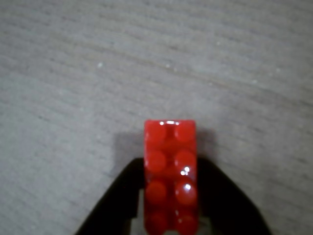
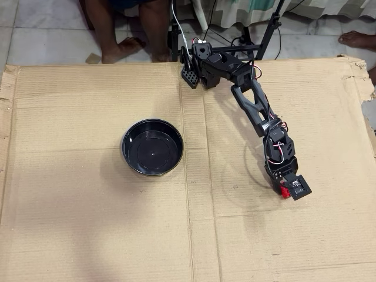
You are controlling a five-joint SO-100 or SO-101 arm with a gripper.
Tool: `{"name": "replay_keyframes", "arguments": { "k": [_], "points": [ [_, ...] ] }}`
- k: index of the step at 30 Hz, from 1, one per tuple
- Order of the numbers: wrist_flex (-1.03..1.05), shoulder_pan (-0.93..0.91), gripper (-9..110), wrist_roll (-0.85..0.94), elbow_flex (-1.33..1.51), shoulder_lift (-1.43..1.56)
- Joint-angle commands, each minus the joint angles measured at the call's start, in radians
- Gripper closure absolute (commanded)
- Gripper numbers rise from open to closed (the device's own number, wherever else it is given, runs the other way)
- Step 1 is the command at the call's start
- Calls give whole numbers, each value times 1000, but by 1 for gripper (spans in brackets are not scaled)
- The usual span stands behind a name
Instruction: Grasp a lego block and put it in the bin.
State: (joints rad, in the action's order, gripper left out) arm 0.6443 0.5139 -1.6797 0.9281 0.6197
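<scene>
Red and tiny, the lego block [image 1: 170,176] sits squeezed between the black pincer's [image 1: 171,196] two fingers, seemingly just above the cardboard [image 2: 117,235]. The black bin [image 2: 153,147] sits well apart.

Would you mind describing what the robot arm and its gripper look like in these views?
In the overhead view the arm is all black, built of chunky angular segments, with thin red and white wires showing near the wrist. The gripper is black too; in the wrist view its fingers appear as matte black wedge shapes.
</scene>
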Motion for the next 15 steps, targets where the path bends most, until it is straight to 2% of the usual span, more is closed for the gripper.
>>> {"name": "replay_keyframes", "arguments": {
  "k": [1, 15],
  "points": [
    [-11, -2, 101, -5, -26, 11],
    [5, -49, 101, -5, -9, 94]
  ]
}}
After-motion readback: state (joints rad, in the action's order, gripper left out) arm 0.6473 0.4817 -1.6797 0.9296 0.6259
